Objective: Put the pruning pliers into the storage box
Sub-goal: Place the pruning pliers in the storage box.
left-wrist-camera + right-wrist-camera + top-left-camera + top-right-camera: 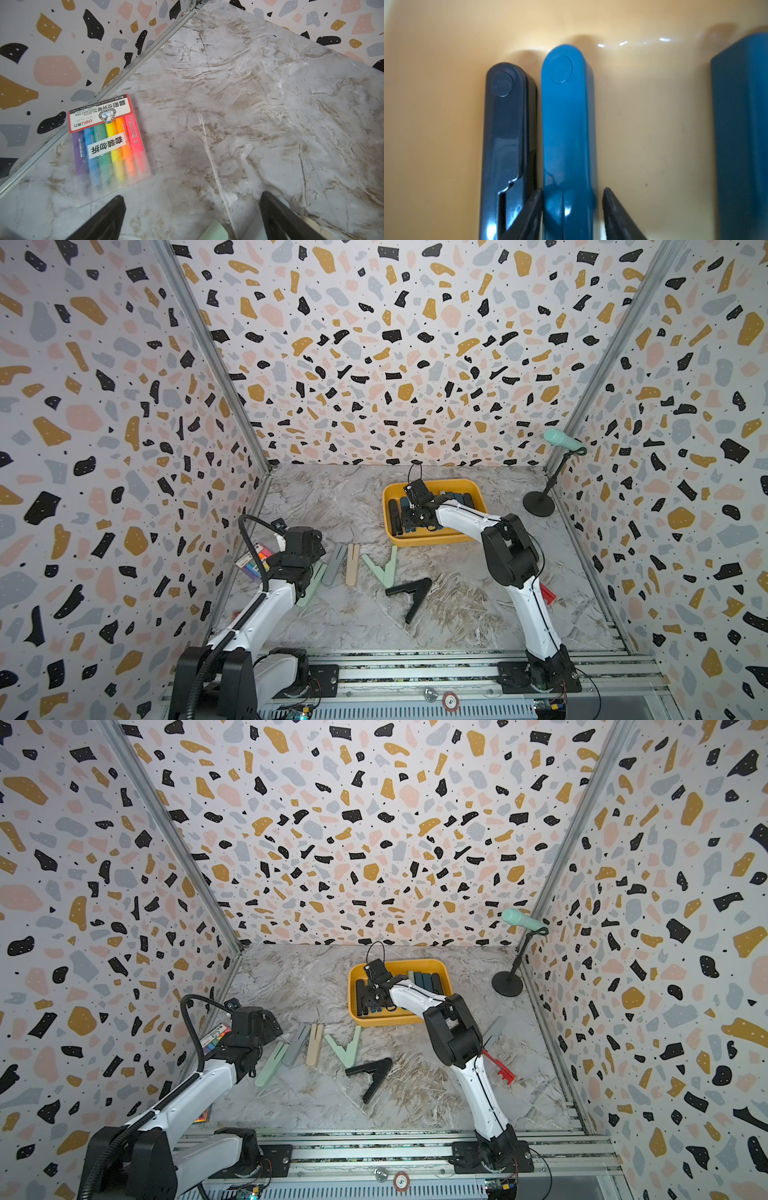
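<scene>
The yellow storage box (432,540) (395,1020) holds several pruning pliers laid side by side. My right gripper (573,190) (415,516) reaches down into it and stands open astride a teal pliers (566,124): one finger touches it, the other is a little apart. A black pliers (506,128) lies right beside it. On the table lie a mint pliers (311,587), a grey one (334,559), a beige one (352,564), a spread mint one (384,566), a spread black one (411,593) and a red one (503,1071). My left gripper (192,195) (309,572) hangs open over the mint pliers' end (214,231).
A rainbow packet of highlighter pens (108,141) lies by the left wall rail. A mint microphone (563,441) on a black stand is in the back right corner. Another grey pliers (494,1031) lies behind the right arm. Walls close in three sides.
</scene>
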Motion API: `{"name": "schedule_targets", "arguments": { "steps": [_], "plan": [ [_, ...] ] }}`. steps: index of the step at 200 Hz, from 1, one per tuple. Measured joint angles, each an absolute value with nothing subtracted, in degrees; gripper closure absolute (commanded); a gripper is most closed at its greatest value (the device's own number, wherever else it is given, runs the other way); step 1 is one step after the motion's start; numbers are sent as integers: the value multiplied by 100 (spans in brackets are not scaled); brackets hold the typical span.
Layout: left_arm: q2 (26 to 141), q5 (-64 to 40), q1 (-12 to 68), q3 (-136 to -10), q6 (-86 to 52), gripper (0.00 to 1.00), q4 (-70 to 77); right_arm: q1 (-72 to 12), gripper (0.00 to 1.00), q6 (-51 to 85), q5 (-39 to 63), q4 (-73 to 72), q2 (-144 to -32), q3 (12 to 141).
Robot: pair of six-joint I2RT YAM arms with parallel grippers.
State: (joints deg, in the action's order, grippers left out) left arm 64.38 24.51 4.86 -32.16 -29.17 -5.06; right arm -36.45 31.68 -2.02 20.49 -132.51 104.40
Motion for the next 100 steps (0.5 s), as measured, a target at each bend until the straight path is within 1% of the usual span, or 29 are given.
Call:
{"name": "schedule_targets", "arguments": {
  "steps": [58, 100],
  "plan": [
    [6571, 2355, 486, -3159, -2921, 1, -475, -3638, 45, 3168, -43, 2023, -13251, 10440],
    [6567, 2344, 486, -3159, -2921, 1, -478, -3621, 46, 3168, 178, 1933, -13209, 10390]
  ]
}}
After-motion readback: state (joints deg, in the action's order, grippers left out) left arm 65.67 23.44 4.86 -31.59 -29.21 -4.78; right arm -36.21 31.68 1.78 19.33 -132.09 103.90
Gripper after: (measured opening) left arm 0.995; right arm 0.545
